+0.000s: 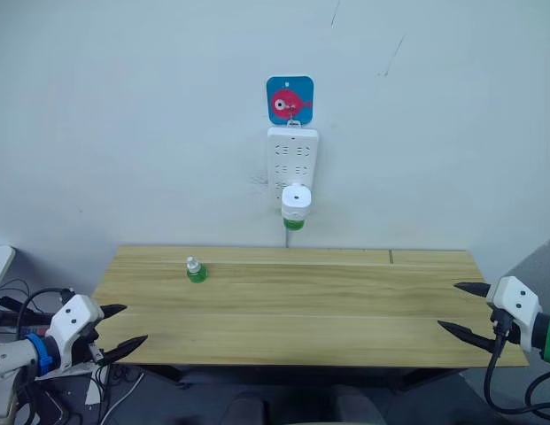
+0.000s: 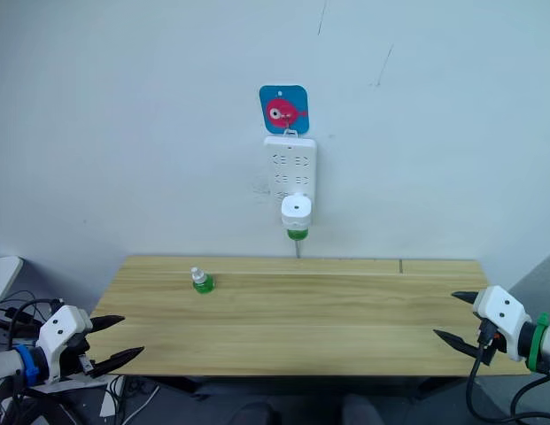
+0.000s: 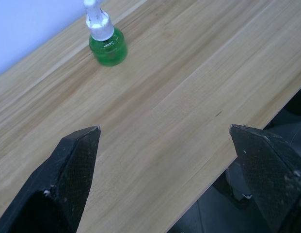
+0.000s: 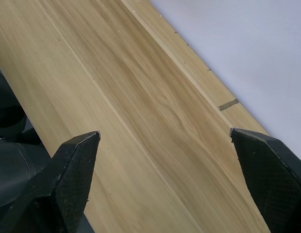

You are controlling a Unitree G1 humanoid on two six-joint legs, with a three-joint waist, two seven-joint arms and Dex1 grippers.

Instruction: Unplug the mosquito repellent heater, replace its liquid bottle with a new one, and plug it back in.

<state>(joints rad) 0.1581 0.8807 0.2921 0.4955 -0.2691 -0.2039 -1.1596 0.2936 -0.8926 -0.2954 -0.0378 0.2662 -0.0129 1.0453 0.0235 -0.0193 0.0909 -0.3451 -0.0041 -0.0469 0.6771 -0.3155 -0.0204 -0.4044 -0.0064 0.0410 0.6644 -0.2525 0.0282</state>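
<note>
Head views: the heater point(image 1: 296, 202), a green bottle under it, is plugged into the power strip point(image 1: 292, 158) on the wall above the table point(image 1: 345, 301). A spare bottle point(image 1: 196, 270) stands upright on the table's left part. The left gripper point(image 1: 124, 326) and right gripper point(image 1: 460, 310) hover at opposite table ends, fingers apart.

Left wrist view: spread fingers point(image 3: 75, 160) over wood, with the spare bottle beyond them.

Right wrist view: spread fingers point(image 4: 75, 165) over bare wood.

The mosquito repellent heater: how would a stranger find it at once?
On the wall above the table hangs a white power strip. The mosquito repellent heater is the rounded white unit plugged at its lower end, green bottle beneath.
</note>
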